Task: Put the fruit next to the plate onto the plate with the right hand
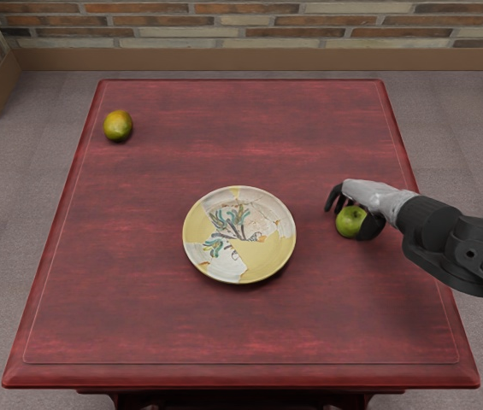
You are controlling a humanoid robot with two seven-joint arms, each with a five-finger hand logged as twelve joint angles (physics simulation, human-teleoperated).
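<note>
One green fruit (350, 222) is enclosed by the curled fingers of the right hand (363, 198), low on the desk (138, 325). Just past the fingertips, apart from that fruit, a patterned plate (238, 234) is laid. Farthest from the hand, at the desk's far corner, a yellow-green fruit (118, 125) is placed.

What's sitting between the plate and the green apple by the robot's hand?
Nothing. In the head view, only bare red table lies between the plate and the green apple.
</note>
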